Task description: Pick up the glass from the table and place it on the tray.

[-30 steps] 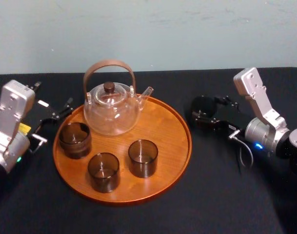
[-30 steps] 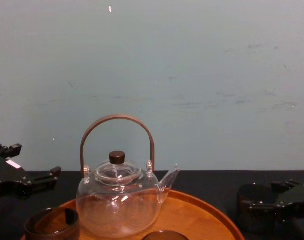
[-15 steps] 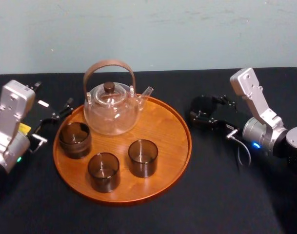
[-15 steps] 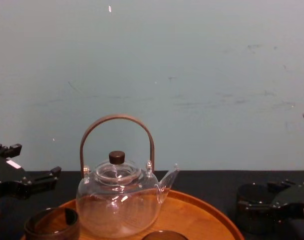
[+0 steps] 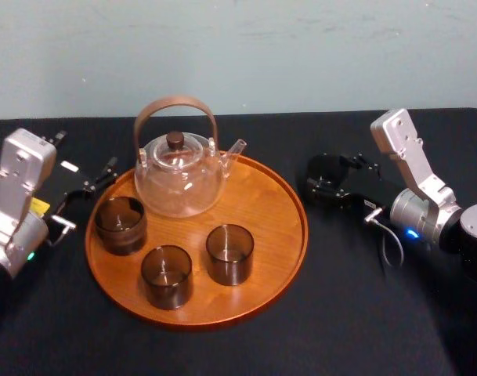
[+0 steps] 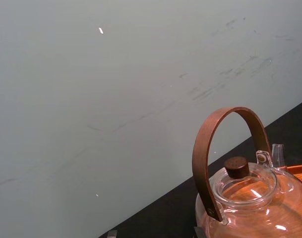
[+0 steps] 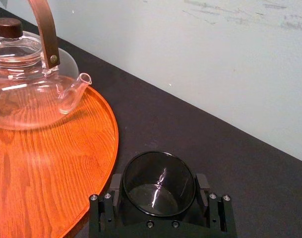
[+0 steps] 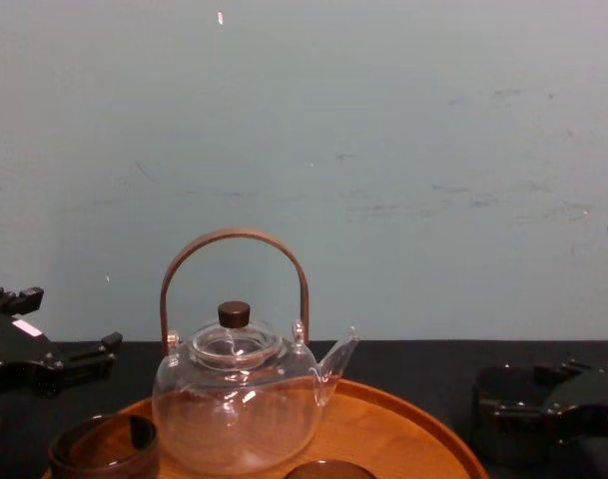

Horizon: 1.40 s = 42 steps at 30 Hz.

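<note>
A dark smoky glass [image 5: 323,168] stands on the black table just right of the round orange-brown tray [image 5: 277,235]. My right gripper [image 5: 336,176] reaches in from the right. In the right wrist view its black fingers [image 7: 116,184] sit tight against both sides of the glass [image 7: 158,173], which is upright beside the tray's rim [image 7: 111,148]. From the chest view the glass [image 8: 498,399] is low at the right. My left gripper [image 5: 85,157] rests open at the tray's left edge, holding nothing.
On the tray stand a clear glass teapot [image 5: 178,176] with a brown hoop handle and three dark glasses [image 5: 121,225], [image 5: 166,276], [image 5: 229,254]. The tray's far right part is bare wood. A pale wall runs behind the table.
My right arm's wrist has shifted slightly back and left. The glass stays in the same spot. The left arm has not moved.
</note>
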Each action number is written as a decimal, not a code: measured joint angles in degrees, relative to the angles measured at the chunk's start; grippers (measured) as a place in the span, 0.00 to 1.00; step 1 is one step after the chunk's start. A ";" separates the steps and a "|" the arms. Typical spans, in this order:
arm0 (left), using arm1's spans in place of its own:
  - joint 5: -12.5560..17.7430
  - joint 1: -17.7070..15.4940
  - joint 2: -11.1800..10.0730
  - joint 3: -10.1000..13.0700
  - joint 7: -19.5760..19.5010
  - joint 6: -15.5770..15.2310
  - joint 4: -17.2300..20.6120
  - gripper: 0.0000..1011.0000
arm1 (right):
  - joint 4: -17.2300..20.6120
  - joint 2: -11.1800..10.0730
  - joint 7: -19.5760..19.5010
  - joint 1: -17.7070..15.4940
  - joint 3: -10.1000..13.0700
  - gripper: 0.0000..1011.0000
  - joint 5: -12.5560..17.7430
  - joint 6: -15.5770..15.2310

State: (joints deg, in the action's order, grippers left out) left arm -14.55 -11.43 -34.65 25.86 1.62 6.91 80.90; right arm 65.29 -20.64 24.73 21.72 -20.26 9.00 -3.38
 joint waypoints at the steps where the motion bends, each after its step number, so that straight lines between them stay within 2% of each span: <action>1: 0.00 0.00 0.00 0.00 0.00 0.00 0.00 0.99 | 0.01 0.00 0.00 -0.01 0.01 0.90 0.01 -0.01; 12: 0.00 0.00 0.00 0.00 0.00 0.00 0.00 0.99 | 0.16 -0.17 0.22 -0.44 0.41 0.90 0.55 0.24; 17: 0.00 0.00 0.00 0.00 0.00 0.00 0.00 0.99 | 1.68 -0.72 0.06 -1.36 0.59 0.90 0.54 0.39; 32: 0.00 0.00 0.00 0.00 0.00 0.00 0.00 0.99 | 11.88 -2.96 -0.76 -6.43 0.84 0.90 0.19 -0.86; 36: 0.00 0.00 0.00 0.00 0.00 0.00 0.00 0.99 | 15.07 -3.48 -0.57 -7.91 0.40 0.90 0.03 -1.03; 42: 0.00 0.00 0.00 0.00 0.00 0.00 0.00 0.99 | 17.38 -3.73 0.05 -8.97 -0.61 0.90 -0.07 -0.94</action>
State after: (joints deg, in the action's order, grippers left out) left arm -14.55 -11.43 -34.65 25.86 1.62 6.91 80.90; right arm 82.67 -24.37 24.78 12.75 -20.87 8.93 -4.32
